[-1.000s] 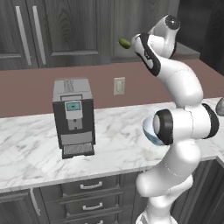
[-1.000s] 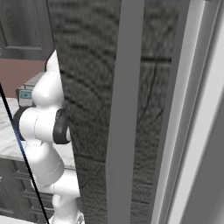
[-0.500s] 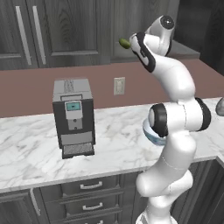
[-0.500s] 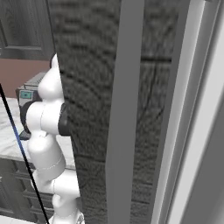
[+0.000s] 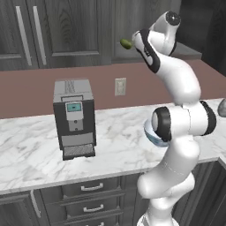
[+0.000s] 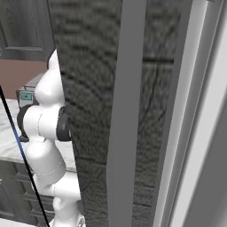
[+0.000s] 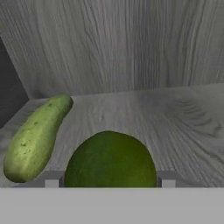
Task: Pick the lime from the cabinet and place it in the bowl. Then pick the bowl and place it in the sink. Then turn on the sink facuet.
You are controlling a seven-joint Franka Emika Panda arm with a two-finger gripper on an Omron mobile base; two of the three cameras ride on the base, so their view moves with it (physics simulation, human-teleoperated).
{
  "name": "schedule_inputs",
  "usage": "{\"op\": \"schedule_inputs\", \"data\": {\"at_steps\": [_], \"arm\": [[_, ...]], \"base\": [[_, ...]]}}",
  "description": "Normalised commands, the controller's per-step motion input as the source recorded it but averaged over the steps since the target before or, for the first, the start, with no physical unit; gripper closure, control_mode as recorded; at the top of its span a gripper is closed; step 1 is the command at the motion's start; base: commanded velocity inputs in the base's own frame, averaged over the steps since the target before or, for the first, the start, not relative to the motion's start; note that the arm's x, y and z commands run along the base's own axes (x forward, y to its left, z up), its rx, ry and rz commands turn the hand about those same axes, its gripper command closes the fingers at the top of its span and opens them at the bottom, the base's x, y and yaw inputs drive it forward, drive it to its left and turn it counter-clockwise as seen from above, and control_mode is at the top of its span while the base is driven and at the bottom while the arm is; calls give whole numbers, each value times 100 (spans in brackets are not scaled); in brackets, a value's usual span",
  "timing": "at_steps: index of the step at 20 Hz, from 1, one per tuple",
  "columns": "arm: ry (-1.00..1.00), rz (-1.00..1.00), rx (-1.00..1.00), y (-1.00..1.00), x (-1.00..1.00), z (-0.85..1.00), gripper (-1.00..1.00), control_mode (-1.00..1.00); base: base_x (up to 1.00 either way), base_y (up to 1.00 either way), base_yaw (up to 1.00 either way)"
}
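gripper (image 7: 106, 183): jaws apart, one fingertip at each flank of the lime (image 7: 110, 161), contact not clear, cannot tell if gripped | lime: on cabinet (image 7: 131, 48) shelf, 6 o'clock in hand view | elongated fruit (image 7: 35, 138): 9 o'clock, apart | handling: likely light, firm, smooth, may roll; pinch across widest middle | bowl (image 5: 152, 133): behind forearm.

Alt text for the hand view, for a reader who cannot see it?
A dark green lime sits close up between the two fingertips of the end effector, on the grey wood-grain floor of the cabinet. To its left lies an elongated yellow-green fruit, apart from the lime.
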Motion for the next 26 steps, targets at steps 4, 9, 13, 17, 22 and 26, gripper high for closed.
{"op": "schedule_inputs", "data": {"at_steps": [4,9,13,17,22,26], "arm": [[-17,0,0,0,-100,-12,100,-100],[-3,-1,0,-25,-100,-7,100,-100],[7,-7,-4,-32,-100,0,100,-100],[14,-4,-5,-34,-100,-16,100,-100],[4,0,-1,-22,-100,-60,100,-100],[20,0,-10,0,-79,-71,100,-100]], "base": [[0,0,0],[0,0,0],[0,0,0],[0,0,0],[0,0,0],[0,0,0]]}}
